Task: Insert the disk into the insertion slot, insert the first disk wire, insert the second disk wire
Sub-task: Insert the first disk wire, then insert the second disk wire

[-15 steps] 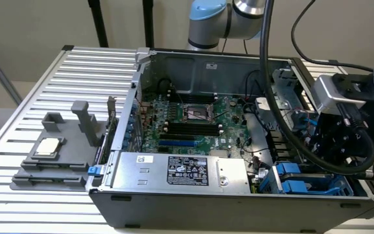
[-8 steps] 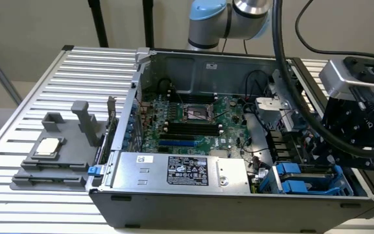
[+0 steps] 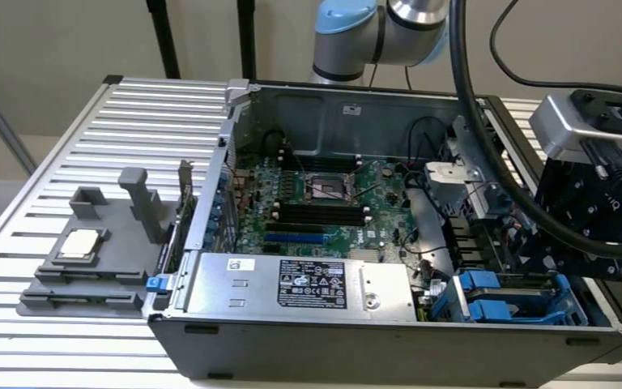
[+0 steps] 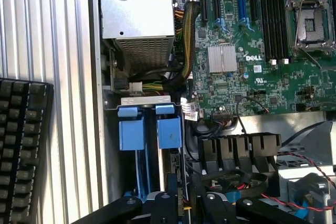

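Observation:
The insertion slot (image 3: 514, 298) is a dark metal bay with bright blue rails and tabs in the case's near corner, at the exterior view's right. In the wrist view the insertion slot (image 4: 149, 132) shows two blue tabs side by side, with blue rails running toward me. The disk's silver body is hidden, and I cannot tell whether it sits in the bay. My gripper (image 3: 538, 263) hangs over the case just above the slot's far end. In the wrist view the gripper (image 4: 186, 209) is close over the rails. A black slotted plastic bracket lies beside the slot.
A silver power supply (image 3: 300, 284) with a black-and-white label fills the case's near side, beside the green motherboard (image 3: 322, 203). A thick black hose (image 3: 505, 162) loops over the case. Left of the case on the slatted table, a grey fixture (image 3: 84, 275) holds a small chip (image 3: 78, 243). A black keyboard (image 4: 21, 150) lies outside the case wall.

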`<state>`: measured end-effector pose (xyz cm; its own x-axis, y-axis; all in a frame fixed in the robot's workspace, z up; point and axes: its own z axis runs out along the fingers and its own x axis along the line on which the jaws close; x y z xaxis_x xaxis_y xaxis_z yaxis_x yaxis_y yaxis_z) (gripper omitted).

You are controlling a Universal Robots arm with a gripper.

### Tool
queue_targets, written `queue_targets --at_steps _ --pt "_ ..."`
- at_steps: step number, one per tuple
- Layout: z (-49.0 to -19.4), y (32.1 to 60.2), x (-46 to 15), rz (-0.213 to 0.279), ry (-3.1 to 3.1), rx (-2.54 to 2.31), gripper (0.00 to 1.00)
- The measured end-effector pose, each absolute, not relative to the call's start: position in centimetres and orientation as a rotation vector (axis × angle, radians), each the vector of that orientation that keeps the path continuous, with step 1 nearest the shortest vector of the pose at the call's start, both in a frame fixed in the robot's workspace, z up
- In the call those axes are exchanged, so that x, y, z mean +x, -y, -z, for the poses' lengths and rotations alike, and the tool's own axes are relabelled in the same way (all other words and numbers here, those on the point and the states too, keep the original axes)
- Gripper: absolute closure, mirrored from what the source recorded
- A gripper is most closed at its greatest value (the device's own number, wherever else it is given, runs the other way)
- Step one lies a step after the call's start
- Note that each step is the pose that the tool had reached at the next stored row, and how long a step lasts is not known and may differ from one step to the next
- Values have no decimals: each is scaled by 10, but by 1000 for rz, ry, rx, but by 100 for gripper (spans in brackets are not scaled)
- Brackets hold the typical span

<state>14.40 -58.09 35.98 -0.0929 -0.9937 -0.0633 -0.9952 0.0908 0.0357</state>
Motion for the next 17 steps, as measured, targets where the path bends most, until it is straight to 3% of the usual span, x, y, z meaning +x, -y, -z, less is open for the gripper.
queue_targets --at_steps 17 --pt "-360 582 144 -112 -2299 -2096 75"
